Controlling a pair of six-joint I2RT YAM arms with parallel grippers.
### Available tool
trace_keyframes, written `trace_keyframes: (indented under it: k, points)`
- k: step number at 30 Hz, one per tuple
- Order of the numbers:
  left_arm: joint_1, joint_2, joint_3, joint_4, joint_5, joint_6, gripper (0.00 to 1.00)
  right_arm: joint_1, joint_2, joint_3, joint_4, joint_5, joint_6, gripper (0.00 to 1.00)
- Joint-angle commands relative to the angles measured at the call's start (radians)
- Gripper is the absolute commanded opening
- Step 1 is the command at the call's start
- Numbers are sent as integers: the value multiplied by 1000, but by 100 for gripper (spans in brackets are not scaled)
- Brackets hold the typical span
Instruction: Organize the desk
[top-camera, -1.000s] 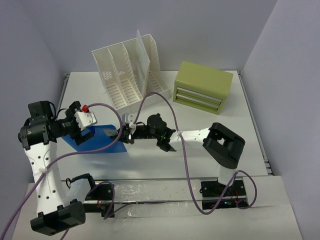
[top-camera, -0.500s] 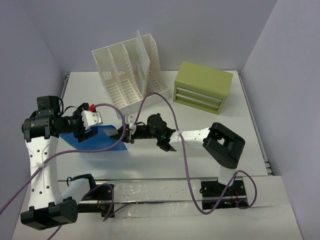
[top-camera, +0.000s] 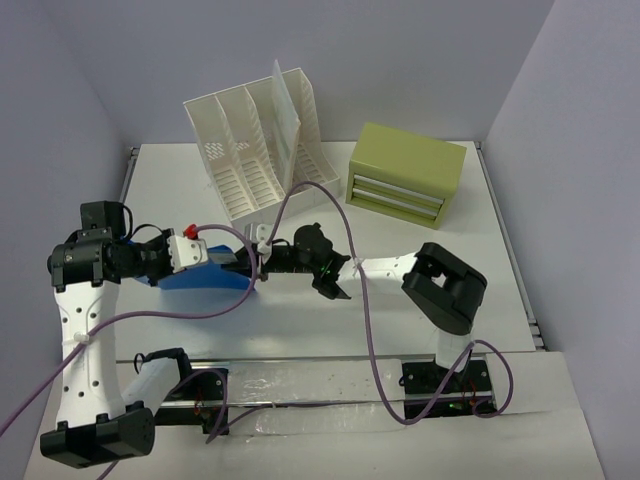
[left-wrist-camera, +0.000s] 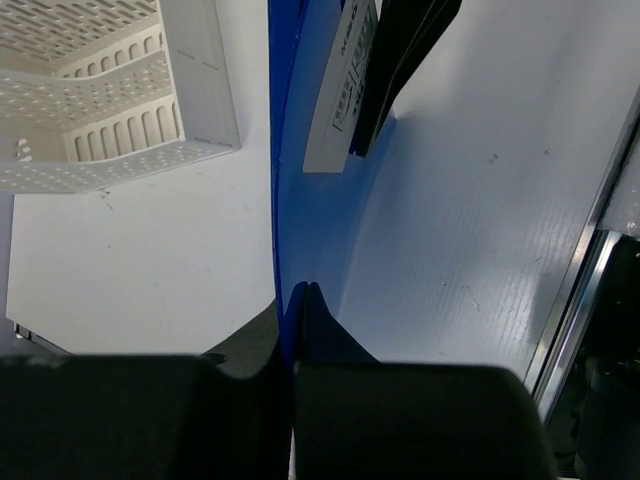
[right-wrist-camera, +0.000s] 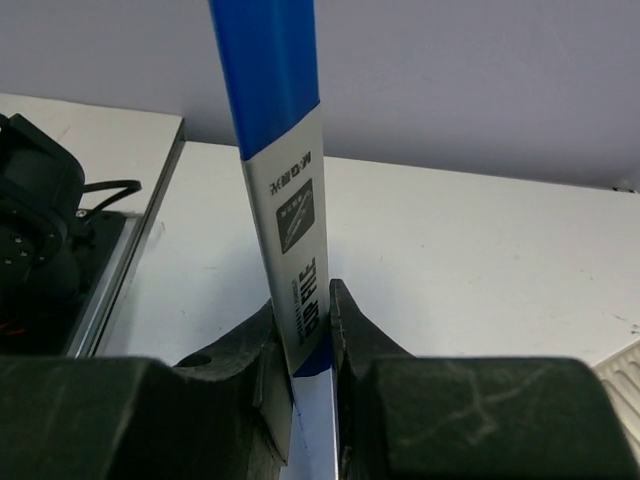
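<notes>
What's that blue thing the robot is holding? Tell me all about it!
It is a thin, flat blue folder, smooth like plastic, with a grey-white printed label along one edge. It is tipped up over the white desk. The left pincer pinches one edge and the right pincer grips the labelled edge.

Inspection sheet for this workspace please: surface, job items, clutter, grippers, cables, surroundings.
Surface: white desk, no spills but a few small marks seen.
Job's things: blue folder held at opposite ends by both grippers; white file rack and olive-green drawer box stand at the far side, apart.
Clutter: nothing seen.
Grippers: left gripper shut on the folder's blue edge; right gripper shut on its labelled end.
Cables: purple cables loop along both arms; one arcs in front of the rack.
Surroundings: plain grey walls on three sides.
</notes>
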Motion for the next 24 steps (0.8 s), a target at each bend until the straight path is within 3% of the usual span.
trace_keyframes:
  k: [1,3,4,10,12,13,16,17,22,23,24]
  points:
    - [1,0,-35,22,40,60,0,29,43,55,1,-64,62,38]
    - [2,-5,-49,22,42,80,0,30,71,82,6,-76,84,57]
    - [2,-5,-51,22,43,87,0,29,79,98,7,-80,92,61]
    - [2,12,-32,20,75,79,0,29,141,193,0,-61,148,64]
    - [2,10,-24,20,82,80,0,30,150,206,0,-59,152,59]
    - [1,10,-17,20,88,80,0,29,151,211,0,-59,157,50]
    - [2,9,-4,20,100,69,0,29,146,216,3,-48,162,5]
    - [1,8,0,20,101,62,0,30,144,213,6,-42,162,0]
    - [1,-14,22,55,101,-61,2,29,116,189,51,-45,241,0]
    - [1,-33,26,104,97,-126,11,29,102,183,58,-38,266,0]
    - [1,-55,27,157,85,-186,27,30,87,179,59,-29,284,0]
